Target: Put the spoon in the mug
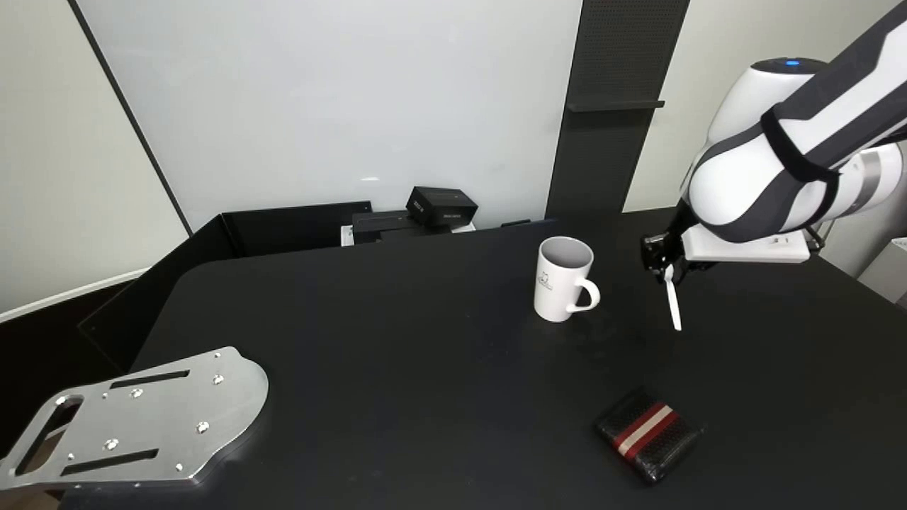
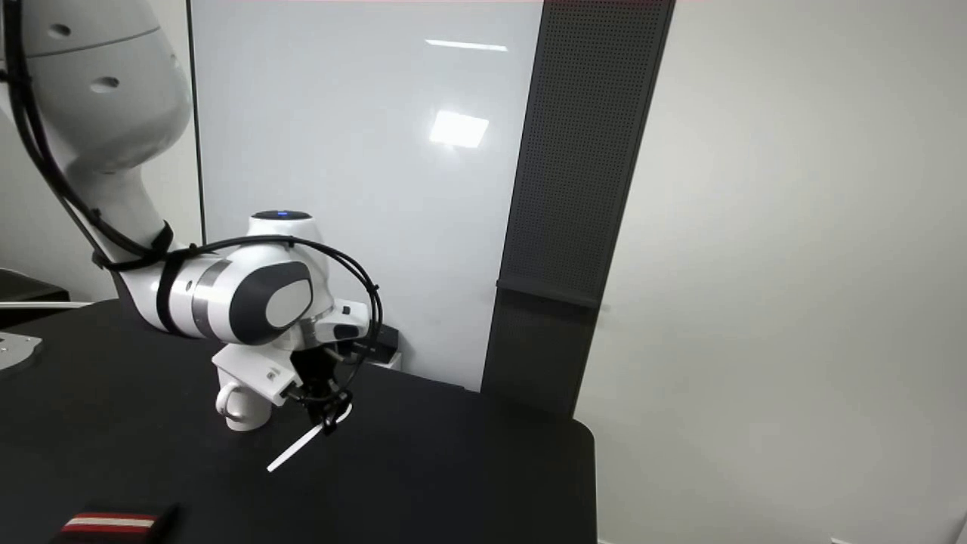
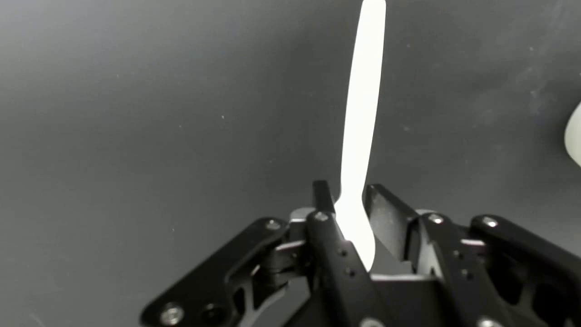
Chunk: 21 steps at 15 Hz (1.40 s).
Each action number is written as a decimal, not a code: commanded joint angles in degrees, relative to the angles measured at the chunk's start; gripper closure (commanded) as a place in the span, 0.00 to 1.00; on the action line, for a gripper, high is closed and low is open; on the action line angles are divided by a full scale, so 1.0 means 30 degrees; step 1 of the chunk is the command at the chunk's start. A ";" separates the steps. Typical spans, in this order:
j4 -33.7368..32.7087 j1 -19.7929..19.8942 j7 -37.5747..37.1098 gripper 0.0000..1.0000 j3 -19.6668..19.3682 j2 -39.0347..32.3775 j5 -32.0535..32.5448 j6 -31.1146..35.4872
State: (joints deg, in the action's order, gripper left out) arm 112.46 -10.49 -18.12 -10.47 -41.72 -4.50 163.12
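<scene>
Where the white spoon crosses the fingertips, the two-finger gripper looks clamped on it, fingers together at the neck. Bowl sits back toward the palm; long axis runs out ahead of the gripper, handle end farthest. Printed white mug stands upright on the black table, off the gripper's flank, near but not touching; the wrist view catches only a pale curve of it, beyond the finger on that view's right. So the spoon's length lies roughly across the route to the mug. Judgement: next move calls for a lift, a shift toward that finger's side, then handle tipped down over the mouth. Whether the spoon clears the table, can't tell.
</scene>
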 commanded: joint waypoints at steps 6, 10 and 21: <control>0.0167 -0.1357 -0.1121 0.93 0.0694 0.2274 -0.0865 0.3940; 0.0093 -0.2240 -0.0895 0.93 0.0600 0.3098 -0.1151 0.5382; 0.1245 -0.3248 -0.0626 0.93 0.0560 0.2634 -0.1281 0.8915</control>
State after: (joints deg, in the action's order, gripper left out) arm 114.98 -19.05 -19.54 -7.97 -33.13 -7.97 186.22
